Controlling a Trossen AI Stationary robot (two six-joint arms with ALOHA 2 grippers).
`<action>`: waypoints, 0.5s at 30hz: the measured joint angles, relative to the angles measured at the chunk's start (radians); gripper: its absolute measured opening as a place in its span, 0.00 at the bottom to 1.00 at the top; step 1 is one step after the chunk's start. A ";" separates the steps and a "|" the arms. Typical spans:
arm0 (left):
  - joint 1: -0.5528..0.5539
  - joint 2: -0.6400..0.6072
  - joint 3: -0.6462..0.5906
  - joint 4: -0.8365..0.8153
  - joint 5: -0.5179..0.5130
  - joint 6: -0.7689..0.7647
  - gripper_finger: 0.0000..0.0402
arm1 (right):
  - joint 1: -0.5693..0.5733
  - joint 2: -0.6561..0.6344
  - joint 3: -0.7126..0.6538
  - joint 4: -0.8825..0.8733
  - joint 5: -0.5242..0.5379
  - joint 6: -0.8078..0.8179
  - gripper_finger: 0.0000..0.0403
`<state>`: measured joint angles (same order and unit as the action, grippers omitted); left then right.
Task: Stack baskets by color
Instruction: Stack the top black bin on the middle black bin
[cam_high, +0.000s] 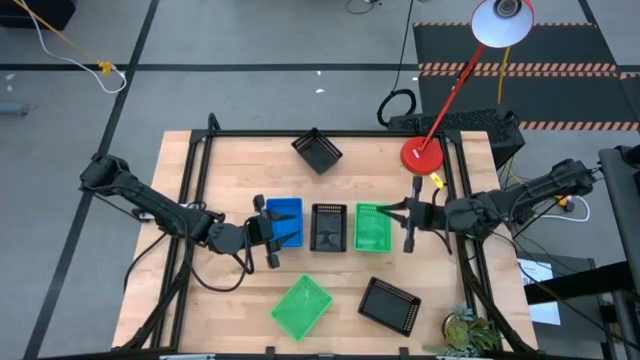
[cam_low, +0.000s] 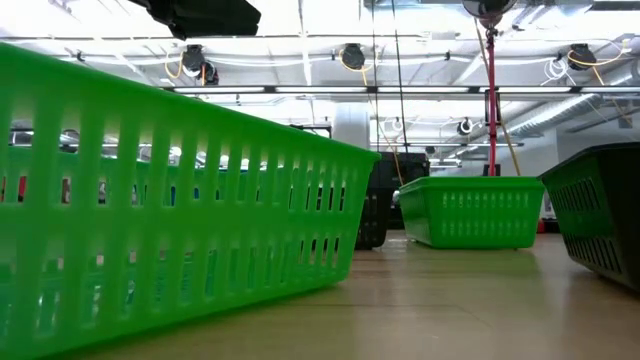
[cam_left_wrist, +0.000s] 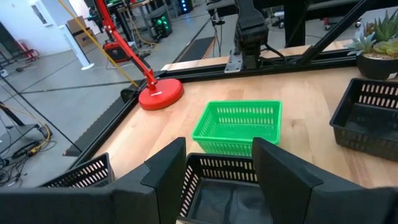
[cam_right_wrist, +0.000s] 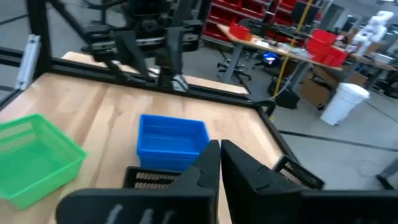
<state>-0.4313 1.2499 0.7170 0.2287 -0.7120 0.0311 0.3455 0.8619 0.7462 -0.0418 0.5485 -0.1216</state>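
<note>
Three baskets rest on their bottoms in a row at mid-table: a blue basket (cam_high: 286, 221), a black basket (cam_high: 327, 227) and a green basket (cam_high: 372, 228). Another black basket (cam_high: 317, 150) stands turned at the far side. A second green basket (cam_high: 301, 305) and a third black basket (cam_high: 389, 303) lie near the front edge. My left gripper (cam_high: 268, 232) hangs open over the blue basket's left end, its fingers (cam_left_wrist: 165, 177) empty. My right gripper (cam_high: 388, 211) is shut and empty (cam_right_wrist: 219, 158), raised over the row's green basket at its right edge.
A red round lamp base (cam_high: 422, 155) stands at the far right, its arm slanting up toward the lamp head (cam_high: 502, 20). A potted plant (cam_high: 468, 333) sits at the near right corner. Black frame rails (cam_high: 330, 133) run along the table's sides and far edge.
</note>
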 joint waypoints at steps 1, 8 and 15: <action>0.000 0.000 0.000 0.001 0.000 0.000 0.46 | -0.012 0.000 0.001 -0.001 0.000 0.000 0.03; 0.007 -0.007 0.045 -0.013 -0.039 0.065 0.46 | -0.071 0.000 0.001 -0.029 -0.053 0.007 0.00; 0.040 -0.037 0.185 -0.208 -0.040 0.059 0.46 | -0.077 0.001 0.001 -0.040 -0.054 0.054 0.00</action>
<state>-0.3914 1.2125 0.9016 0.0202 -0.7524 0.0899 0.2684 0.8627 0.7467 -0.0815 0.4941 -0.0675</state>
